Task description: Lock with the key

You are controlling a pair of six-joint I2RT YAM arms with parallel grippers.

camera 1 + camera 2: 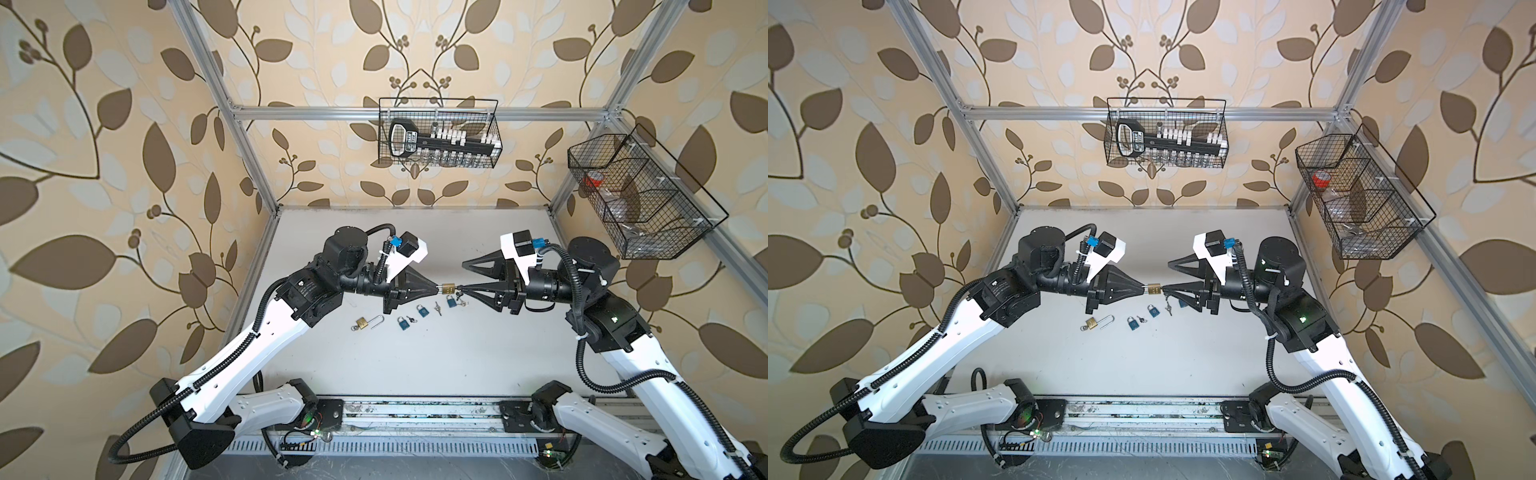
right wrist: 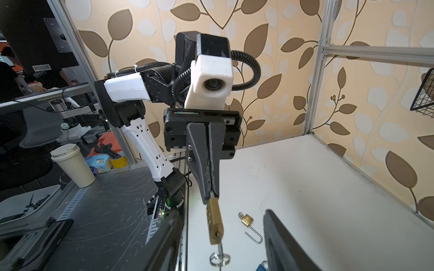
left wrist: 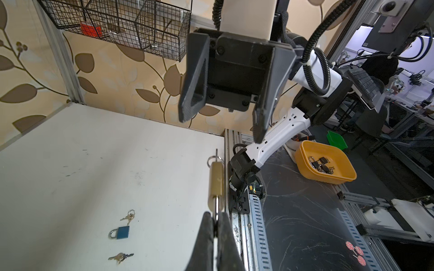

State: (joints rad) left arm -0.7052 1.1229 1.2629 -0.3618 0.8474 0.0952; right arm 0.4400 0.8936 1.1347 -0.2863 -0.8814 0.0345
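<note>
The right claw (image 3: 222, 128) stands well open and holds nothing, its fingers either side of the key (image 2: 219, 241), which sits in the keyhole with its ring dangling. Beyond it the brass padlock (image 2: 215, 220) hangs in the air over the bench (image 1: 374, 374), with the left claw (image 2: 212, 194) pinched tight on its shackle alone. A regrip that catches the ring or nudges the body could swivel the lock, or drop the key among the spare keys (image 3: 121, 257) below.

Brushed brass padlock (image 3: 216, 179), its shackle (image 3: 216, 203) polished steel; the left hand (image 3: 215, 217) is matt black, coarse-grained plastic; the worktop (image 3: 94, 164) smooth, matt white and scuffed; the wire basket (image 3: 162, 32) black-coated metal; the tub (image 3: 303, 162) glossy yellow plastic.
</note>
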